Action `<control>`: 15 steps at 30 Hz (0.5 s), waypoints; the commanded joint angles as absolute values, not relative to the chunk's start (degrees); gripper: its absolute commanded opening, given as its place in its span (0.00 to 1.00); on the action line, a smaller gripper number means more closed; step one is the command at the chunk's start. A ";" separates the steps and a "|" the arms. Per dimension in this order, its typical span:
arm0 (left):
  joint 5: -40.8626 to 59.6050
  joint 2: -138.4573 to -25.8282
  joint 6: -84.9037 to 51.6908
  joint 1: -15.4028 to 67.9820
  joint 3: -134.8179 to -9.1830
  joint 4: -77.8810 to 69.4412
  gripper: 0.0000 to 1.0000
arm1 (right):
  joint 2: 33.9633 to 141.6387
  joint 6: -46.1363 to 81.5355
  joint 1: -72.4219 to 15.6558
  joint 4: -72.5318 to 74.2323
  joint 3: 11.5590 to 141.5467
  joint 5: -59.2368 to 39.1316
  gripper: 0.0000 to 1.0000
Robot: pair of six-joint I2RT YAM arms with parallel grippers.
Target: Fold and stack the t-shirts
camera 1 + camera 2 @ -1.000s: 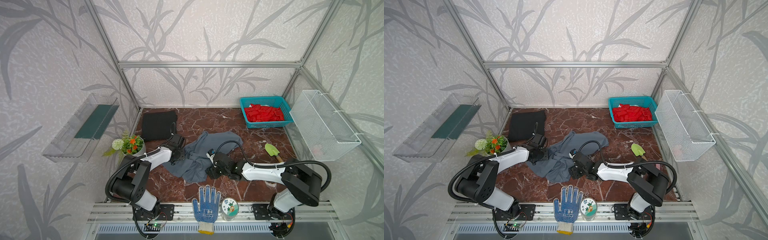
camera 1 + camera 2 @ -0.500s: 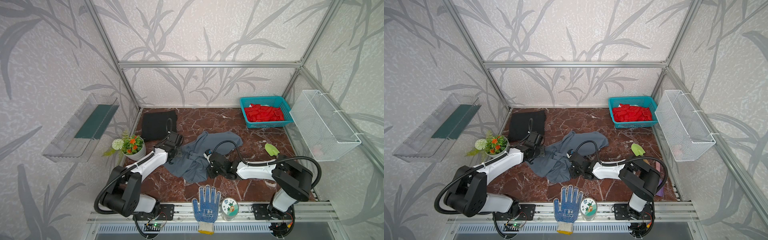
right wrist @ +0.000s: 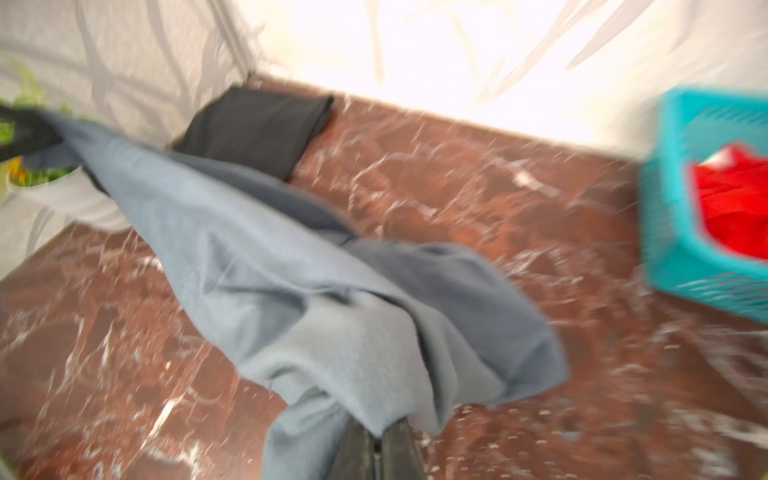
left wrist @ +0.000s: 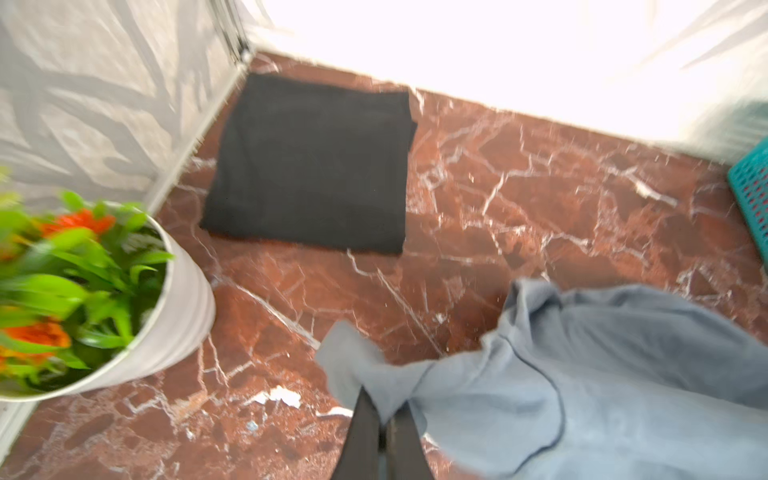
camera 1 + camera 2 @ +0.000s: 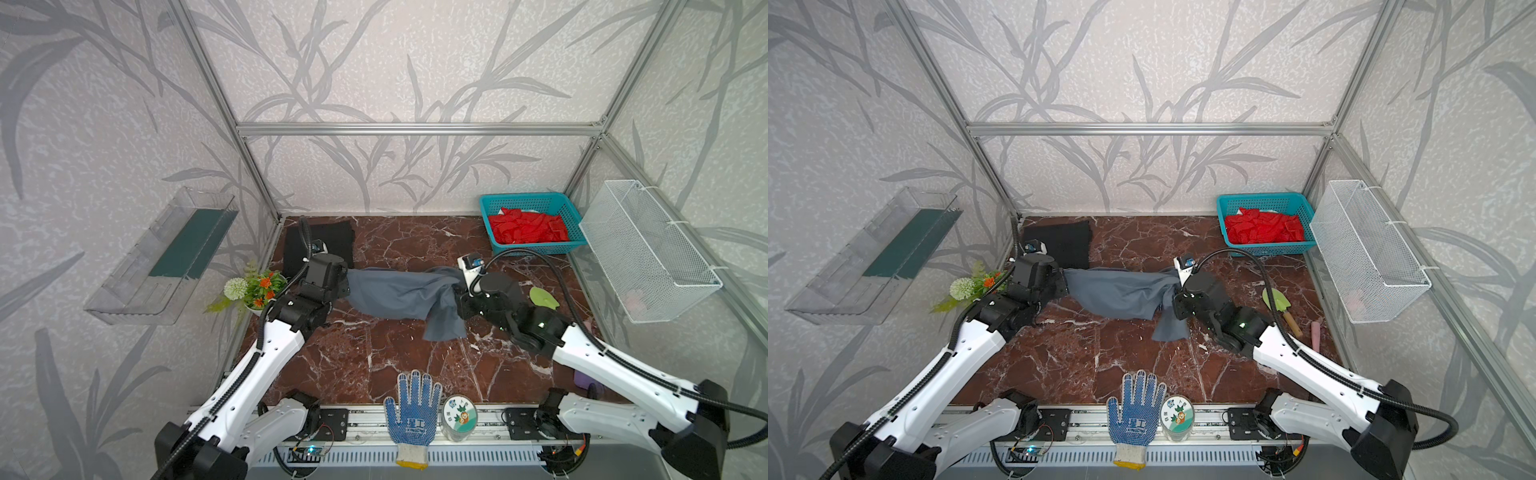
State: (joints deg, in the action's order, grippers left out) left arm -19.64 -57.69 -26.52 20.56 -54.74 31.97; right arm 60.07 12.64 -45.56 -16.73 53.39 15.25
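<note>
Since the frame half a second back, both arms have risen and drawn apart. The grey t-shirt (image 5: 399, 293), then a crumpled heap on the bench (image 5: 374, 353), now hangs stretched between them.

- Left pincer (image 4: 384, 409): closed on a corner of the grey cloth.
- Right pincer (image 3: 376, 440): closed on a bunched edge at the opposite end.
- Long axis of the shirt: side to side across mid-bench, sagging in the middle. A loose flap droops just beside the right pincer.
- Black t-shirt (image 5: 336, 241): folded flat in the far left corner, beyond the left pincer.

Judgement: the grey shirt still needs laying flat and folding. The left arm is nearer the black one for stacking.
</note>
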 commanded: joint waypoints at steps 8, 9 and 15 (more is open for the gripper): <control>-21.34 -56.37 -26.00 20.42 -56.51 33.03 0.00 | 64.13 2.34 -38.97 -25.05 65.76 15.29 0.00; -21.79 -56.81 -26.16 20.35 -55.96 32.70 0.00 | 65.37 2.64 -38.35 -25.06 66.22 13.38 0.00; -21.34 -57.88 -27.03 20.40 -55.28 33.06 0.00 | 67.16 5.01 -37.97 -23.35 64.80 8.12 0.00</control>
State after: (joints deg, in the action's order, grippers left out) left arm -20.27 -58.13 -26.50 20.56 -55.68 32.64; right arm 68.69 4.51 -38.09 -24.14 64.99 11.11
